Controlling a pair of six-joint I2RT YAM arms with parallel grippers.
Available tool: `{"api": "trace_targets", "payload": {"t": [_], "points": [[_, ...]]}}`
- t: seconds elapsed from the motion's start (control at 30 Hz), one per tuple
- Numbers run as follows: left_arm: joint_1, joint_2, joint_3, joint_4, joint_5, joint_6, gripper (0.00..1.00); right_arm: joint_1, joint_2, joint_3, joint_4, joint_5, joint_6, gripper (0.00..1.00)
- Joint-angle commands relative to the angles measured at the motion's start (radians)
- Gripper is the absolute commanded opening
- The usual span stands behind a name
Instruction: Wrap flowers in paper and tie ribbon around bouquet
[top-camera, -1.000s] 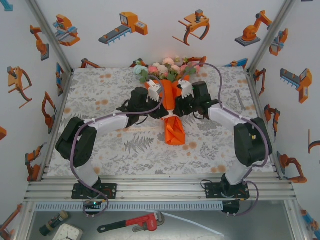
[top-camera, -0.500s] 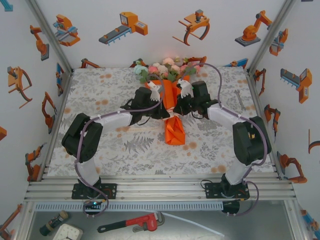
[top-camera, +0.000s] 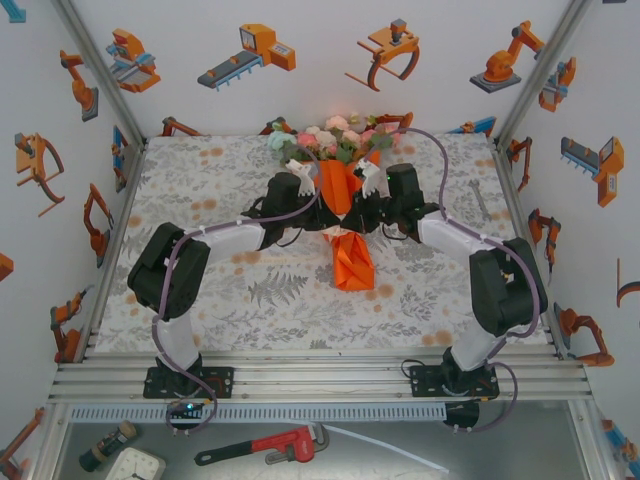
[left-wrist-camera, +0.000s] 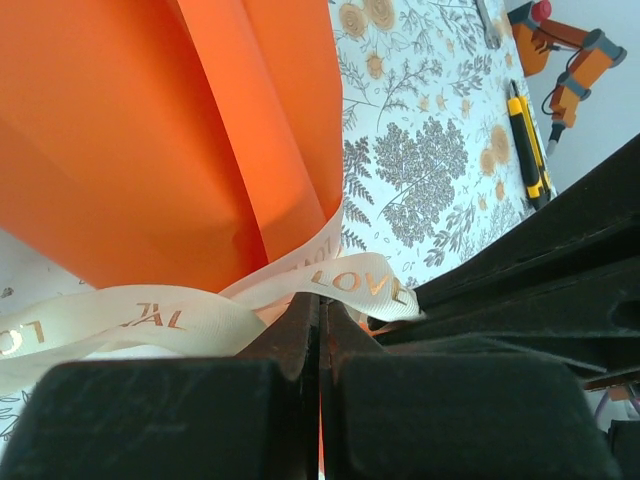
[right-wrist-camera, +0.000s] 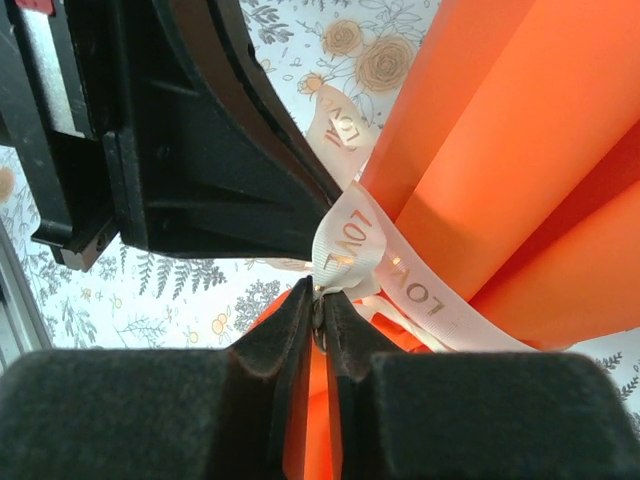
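Item: bouquet (top-camera: 350, 262), lying mid-table on the floral-print cloth (top-camera: 200, 200), both arms meeting at its waist.
Detail: the flowers (top-camera: 330, 140) point toward the far wall, and the orange paper (left-wrist-camera: 150, 130) narrows to a cream ribbon (left-wrist-camera: 200, 315) printed "LOVE". The left gripper (left-wrist-camera: 318, 300) has its jaws pressed together on a ribbon loop. The right gripper (right-wrist-camera: 320, 290) is nearly closed, apparently pinching the ribbon where it crosses the paper.

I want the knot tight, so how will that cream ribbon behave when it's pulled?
Probably floppy: the ribbon curls and folds loosely where the left end effector pinches it. Likely light and thin, since it bends flat around the paper. Its smooth face may slip.
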Motion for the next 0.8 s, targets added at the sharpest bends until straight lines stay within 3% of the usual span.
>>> {"api": "trace_targets", "payload": {"t": [0.0,0.17,0.37,0.5,0.77], "points": [[0.001,0.005,-0.004,0.057,-0.015,-0.028,0.0,0.005,-0.026,-0.005,0.002,-0.067,-0.004,0.21],[0.001,0.032,0.016,0.078,-0.009,-0.053,0.0,0.004,-0.016,0.002,0.001,-0.104,0.032,0.33],[-0.001,0.056,0.036,0.083,-0.021,-0.054,0.0,0.004,-0.078,-0.04,0.023,-0.032,0.044,0.46],[-0.008,0.07,0.041,0.092,-0.026,-0.032,0.0,-0.01,-0.107,-0.037,-0.011,0.057,0.063,0.48],[-0.018,0.085,0.047,0.086,-0.041,-0.018,0.0,-0.09,-0.11,-0.09,0.13,0.072,0.218,0.46]]}}
